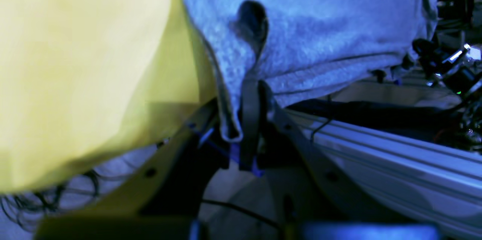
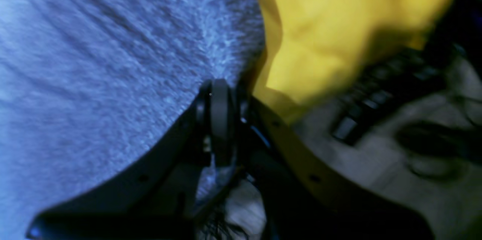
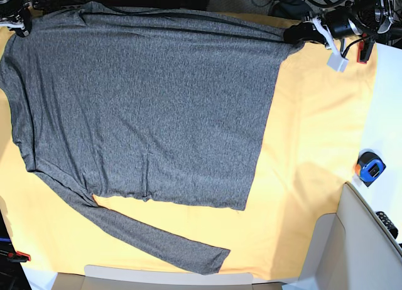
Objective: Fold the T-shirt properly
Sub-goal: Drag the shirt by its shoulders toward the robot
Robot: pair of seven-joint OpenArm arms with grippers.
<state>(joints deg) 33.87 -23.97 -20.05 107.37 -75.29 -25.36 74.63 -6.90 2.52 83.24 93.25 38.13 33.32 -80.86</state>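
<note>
The T-shirt's near part lies on the yellow cloth (image 3: 314, 145) covering the worktop, its far edge held up above the cloth. The left tool (image 1: 250, 119) is closed on the shirt's edge, cloth bunched between its jaws; the right tool (image 2: 220, 119) is likewise closed with grey knit against its tips, evidently pinching the other far corner. One long sleeve (image 3: 157, 236) trails loose along the near side. To do this step well, I judge both tools should travel together and level, keeping the held edge taut so the thin knit does not sag or drag the yellow cloth. The shirt's long axis runs left to right across the base view.
</note>
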